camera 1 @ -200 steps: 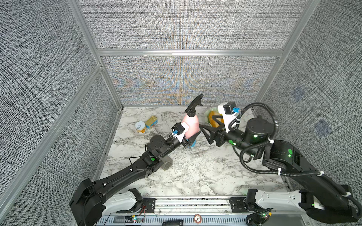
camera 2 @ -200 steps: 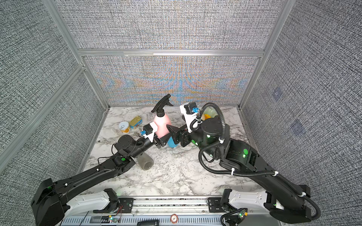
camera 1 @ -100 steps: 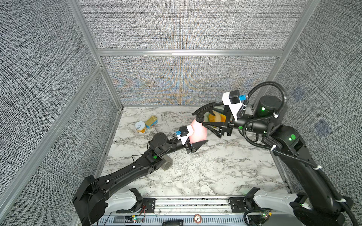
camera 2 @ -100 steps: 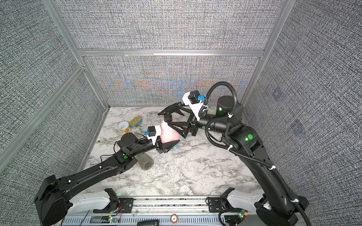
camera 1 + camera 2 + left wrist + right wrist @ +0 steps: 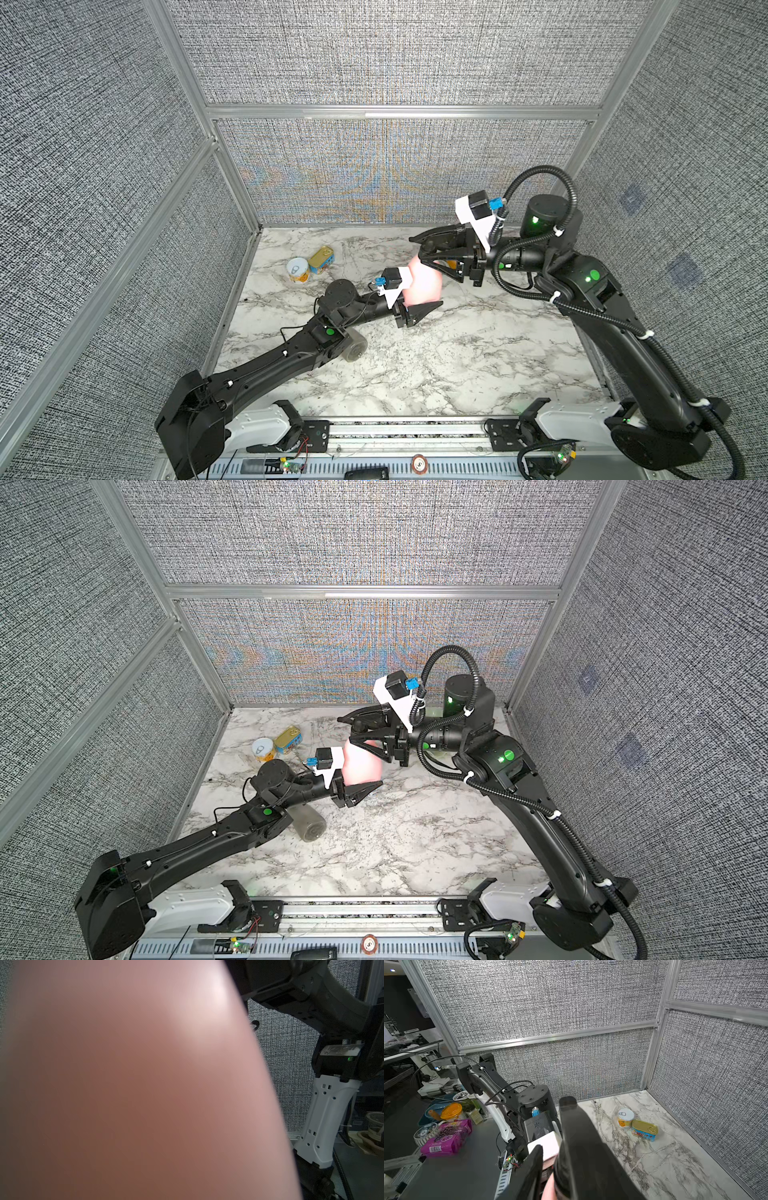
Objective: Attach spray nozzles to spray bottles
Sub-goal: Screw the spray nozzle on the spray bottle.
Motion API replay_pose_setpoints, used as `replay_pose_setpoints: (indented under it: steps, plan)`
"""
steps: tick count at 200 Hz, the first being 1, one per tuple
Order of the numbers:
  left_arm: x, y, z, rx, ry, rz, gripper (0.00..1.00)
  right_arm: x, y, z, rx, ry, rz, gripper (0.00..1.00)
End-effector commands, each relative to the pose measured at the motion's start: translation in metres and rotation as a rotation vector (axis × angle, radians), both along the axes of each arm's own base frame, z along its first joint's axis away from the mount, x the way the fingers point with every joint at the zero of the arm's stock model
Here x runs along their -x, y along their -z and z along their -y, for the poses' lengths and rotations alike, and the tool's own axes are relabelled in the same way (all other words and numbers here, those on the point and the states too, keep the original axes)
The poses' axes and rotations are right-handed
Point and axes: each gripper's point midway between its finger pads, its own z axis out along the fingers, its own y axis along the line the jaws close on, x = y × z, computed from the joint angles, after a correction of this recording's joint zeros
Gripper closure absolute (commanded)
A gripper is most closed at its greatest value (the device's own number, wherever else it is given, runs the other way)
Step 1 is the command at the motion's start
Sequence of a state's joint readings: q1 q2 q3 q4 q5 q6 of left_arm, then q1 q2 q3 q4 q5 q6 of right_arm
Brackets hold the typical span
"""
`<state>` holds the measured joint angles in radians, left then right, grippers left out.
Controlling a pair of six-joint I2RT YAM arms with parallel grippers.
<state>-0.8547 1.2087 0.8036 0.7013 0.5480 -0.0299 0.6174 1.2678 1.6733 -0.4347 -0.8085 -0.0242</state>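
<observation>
Top view: left gripper (image 5: 417, 301) is clasping pink bottle (image 5: 424, 282); right gripper (image 5: 440, 257), grip unclear, is seating black nozzle (image 5: 420, 239); grey bottle (image 5: 355, 348) is lying unattended.

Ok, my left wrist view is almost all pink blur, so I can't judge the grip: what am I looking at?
Observer: A pink tapering plastic spray bottle, tilted, held between the left gripper's fingers.
Operator: And the other arm?
Observer: The right gripper is at the black plastic trigger spray nozzle on that bottle's neck; whether it grips, I cannot tell.
Operator: Anything loose nearby?
Observer: A smoky grey translucent plastic bottle lies on its side, partly under the left arm.
</observation>
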Motion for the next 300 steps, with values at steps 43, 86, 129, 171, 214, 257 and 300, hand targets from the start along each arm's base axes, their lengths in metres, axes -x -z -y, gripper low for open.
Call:
replay_pose_setpoints:
  steps: [43,86,129,171,214,257,300]
  plan:
    - [-0.004,-0.004,-0.001,0.003,-0.022,0.002,0.57,0.006,0.003,-0.002,-0.009,-0.033,-0.038,0.82]
    - [-0.012,0.003,0.000,-0.035,-0.071,0.018,0.57,0.000,0.014,-0.003,0.008,-0.011,-0.067,0.94]
    - [-0.020,0.010,0.000,-0.072,-0.116,0.037,0.57,-0.003,0.019,-0.003,-0.004,0.017,-0.086,1.00]
    - [-0.028,0.010,-0.001,-0.087,-0.162,0.043,0.57,-0.014,0.030,-0.007,0.010,0.125,-0.100,1.00]
    - [-0.037,0.010,-0.003,-0.096,-0.213,0.048,0.57,-0.034,0.048,-0.012,0.038,0.330,-0.099,1.00]
    - [-0.045,0.007,-0.009,-0.079,-0.277,0.049,0.57,-0.051,0.057,-0.009,0.047,0.531,-0.077,1.00]
    - [-0.057,0.003,-0.019,-0.049,-0.366,0.050,0.57,-0.056,0.056,-0.009,0.022,0.638,-0.072,1.00]
